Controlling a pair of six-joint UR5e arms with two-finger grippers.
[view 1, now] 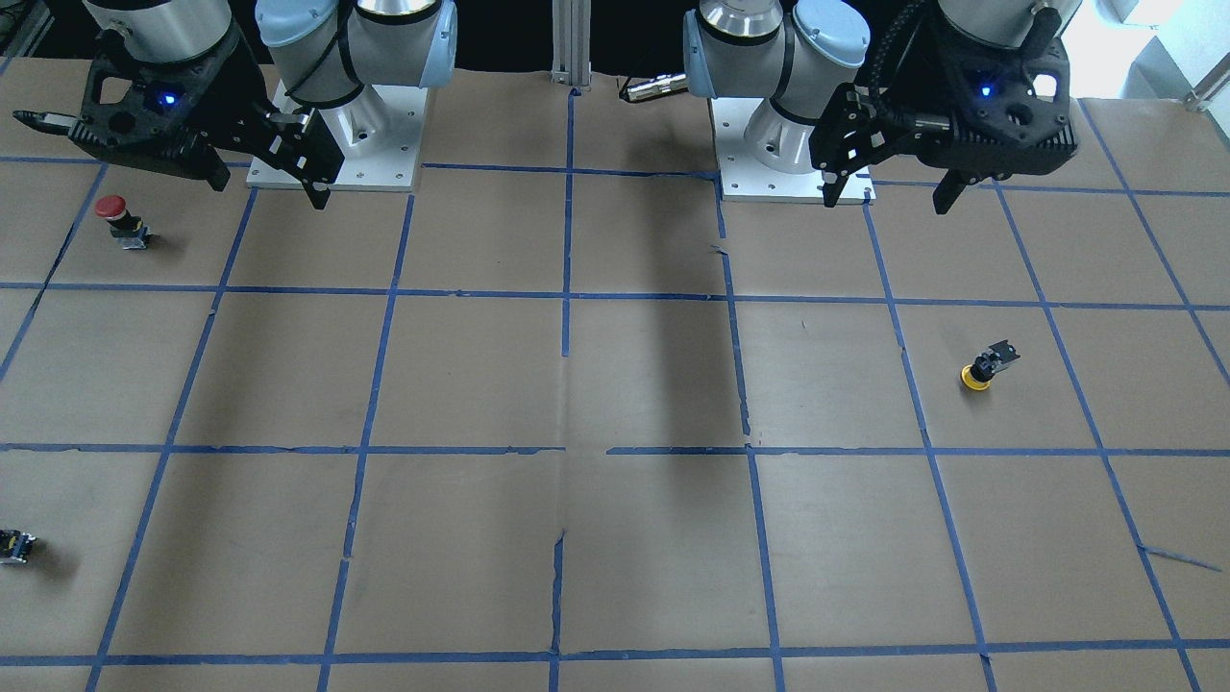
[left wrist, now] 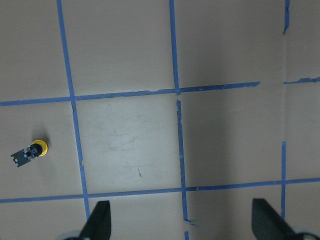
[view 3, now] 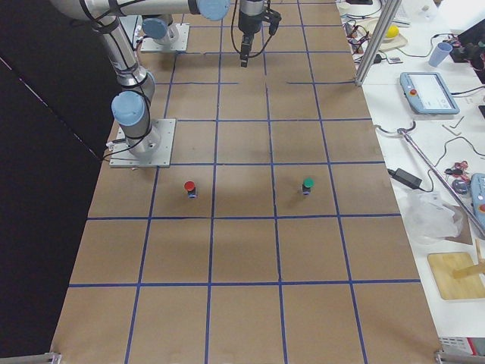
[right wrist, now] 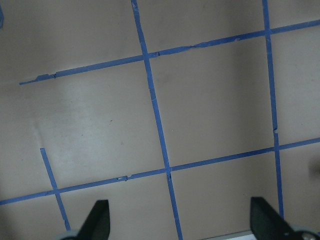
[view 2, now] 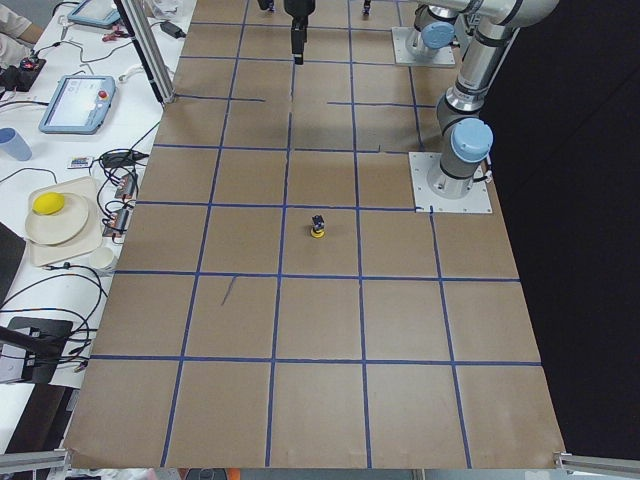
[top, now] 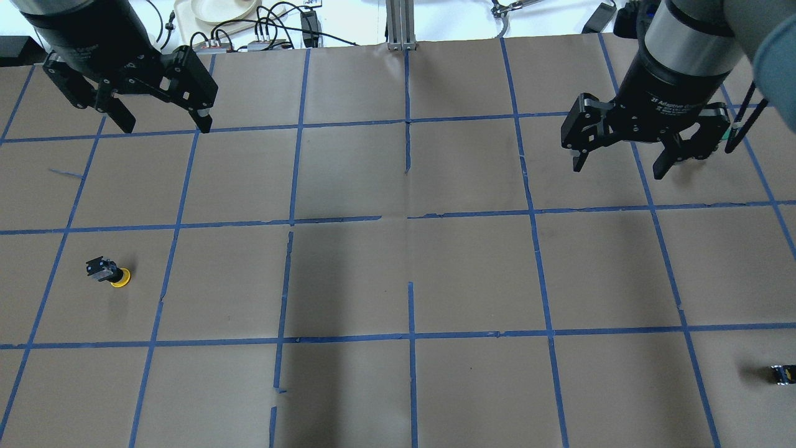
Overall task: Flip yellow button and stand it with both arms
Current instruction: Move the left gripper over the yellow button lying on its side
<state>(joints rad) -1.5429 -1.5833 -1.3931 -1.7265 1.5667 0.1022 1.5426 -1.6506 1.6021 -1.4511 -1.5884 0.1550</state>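
Note:
The yellow button (view 1: 985,368) rests with its yellow cap on the paper and its black body and grey base up, on the robot's left side of the table. It also shows in the overhead view (top: 112,274), the exterior left view (view 2: 317,227) and at the left edge of the left wrist view (left wrist: 31,151). My left gripper (top: 166,127) hangs open and empty well above the table, farther from the robot than the button; it also shows in the front-facing view (view 1: 886,202). My right gripper (top: 618,170) is open and empty, high over the other half (view 1: 267,192).
A red-capped button (view 1: 117,219) stands near the right arm's base. A small black block (view 1: 14,545) lies on the table's right side (top: 782,373); in the exterior right view it shows a green top (view 3: 308,184). Brown paper with blue tape lines covers the table (view 1: 615,384).

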